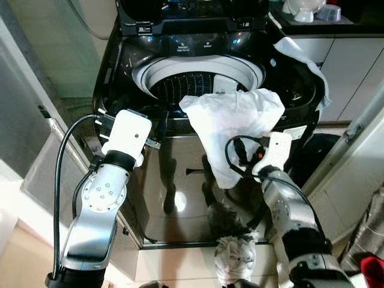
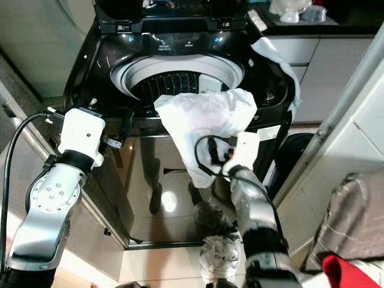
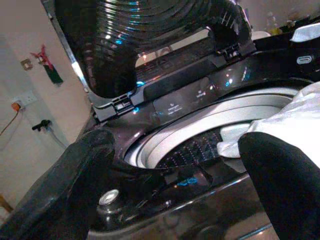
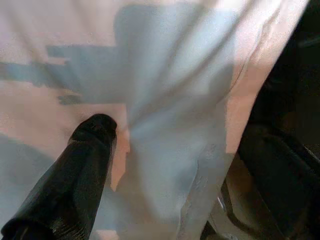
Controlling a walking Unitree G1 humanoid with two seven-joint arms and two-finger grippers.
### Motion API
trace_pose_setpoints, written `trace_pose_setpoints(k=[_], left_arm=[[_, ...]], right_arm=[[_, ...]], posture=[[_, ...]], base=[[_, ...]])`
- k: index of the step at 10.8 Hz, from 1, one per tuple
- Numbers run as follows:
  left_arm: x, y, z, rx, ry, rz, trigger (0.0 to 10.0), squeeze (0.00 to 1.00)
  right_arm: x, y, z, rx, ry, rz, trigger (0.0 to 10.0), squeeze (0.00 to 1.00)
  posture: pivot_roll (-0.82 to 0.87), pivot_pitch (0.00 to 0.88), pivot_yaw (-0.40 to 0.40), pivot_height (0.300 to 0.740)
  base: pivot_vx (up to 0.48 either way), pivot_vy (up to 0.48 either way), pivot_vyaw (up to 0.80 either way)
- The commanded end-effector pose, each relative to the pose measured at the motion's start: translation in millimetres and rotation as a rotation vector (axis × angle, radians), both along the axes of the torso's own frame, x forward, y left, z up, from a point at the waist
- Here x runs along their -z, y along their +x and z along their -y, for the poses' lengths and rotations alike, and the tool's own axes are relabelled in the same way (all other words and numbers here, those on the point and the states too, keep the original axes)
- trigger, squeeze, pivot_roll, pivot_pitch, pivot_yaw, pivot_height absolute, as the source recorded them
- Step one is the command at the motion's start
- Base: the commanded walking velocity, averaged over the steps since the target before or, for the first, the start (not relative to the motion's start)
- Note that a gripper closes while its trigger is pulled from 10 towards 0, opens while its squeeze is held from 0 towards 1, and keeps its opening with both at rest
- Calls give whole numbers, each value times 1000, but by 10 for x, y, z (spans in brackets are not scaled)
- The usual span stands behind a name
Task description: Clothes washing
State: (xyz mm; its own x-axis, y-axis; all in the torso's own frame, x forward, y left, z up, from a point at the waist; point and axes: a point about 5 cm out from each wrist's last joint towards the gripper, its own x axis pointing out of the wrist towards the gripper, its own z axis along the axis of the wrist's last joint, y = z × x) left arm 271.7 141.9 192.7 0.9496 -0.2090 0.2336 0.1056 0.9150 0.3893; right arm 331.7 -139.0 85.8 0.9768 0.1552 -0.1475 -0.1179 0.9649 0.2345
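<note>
Your white crumpled garment [image 1: 231, 123] overhangs the black top-loading washing machine [image 1: 120, 72]'s front rim, drum mouth open behind. Right gripper [image 4: 150, 150] is open in front of it; left gripper [image 3: 175, 185] hovers spread.

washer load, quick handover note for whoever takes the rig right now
Right tool: open, empty, by the white garment, which lies over the washing machine front rim, part over the drum, the rest hanging down the front.
Left tool: open, empty, at the rim's left side.
Done: lid up, garment lifted to the opening.
Left: drop it into the drum; more clothes lie on the floor.
</note>
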Motion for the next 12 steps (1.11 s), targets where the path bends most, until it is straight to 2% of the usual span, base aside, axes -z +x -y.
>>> trace_pose_setpoints(k=[1,2,4,5,7,8,9,12], left_arm=[[-7,-17,-24,-29,1,1,10000,0],[-9,-12,-19,-35,-5,4,10000,0],[-10,23,0,-52,-18,19,10000,0],[-17,47,-1,-63,-24,30,10000,0],[-21,112,7,-79,-38,41,10000,0],[-50,161,35,-75,-42,58,10000,0],[-55,189,36,-76,-44,66,10000,0],[-45,234,54,-68,-49,73,10000,0]], right_arm=[[-272,138,-104,-36,-21,110,10000,0],[-429,192,-114,-43,-28,169,10000,0],[-934,412,-203,-88,-22,319,10000,0],[-1140,548,-245,-106,-19,361,10000,0],[-1490,795,-330,-84,-120,389,10000,0],[-1624,833,-328,-54,-98,412,10000,0],[-1637,824,-346,-62,-80,433,10000,0],[-1438,748,-310,-65,-102,464,10000,0]], posture=[[91,0,15,740],[90,0,5,740],[93,0,-23,740],[99,0,-33,740],[98,0,-43,740],[95,0,-50,740],[84,0,-52,740],[62,0,-46,740]], base=[[0,0,0],[0,0,0],[0,0,0],[0,0,0],[0,0,0],[0,0,0],[0,0,0],[0,0,0]])
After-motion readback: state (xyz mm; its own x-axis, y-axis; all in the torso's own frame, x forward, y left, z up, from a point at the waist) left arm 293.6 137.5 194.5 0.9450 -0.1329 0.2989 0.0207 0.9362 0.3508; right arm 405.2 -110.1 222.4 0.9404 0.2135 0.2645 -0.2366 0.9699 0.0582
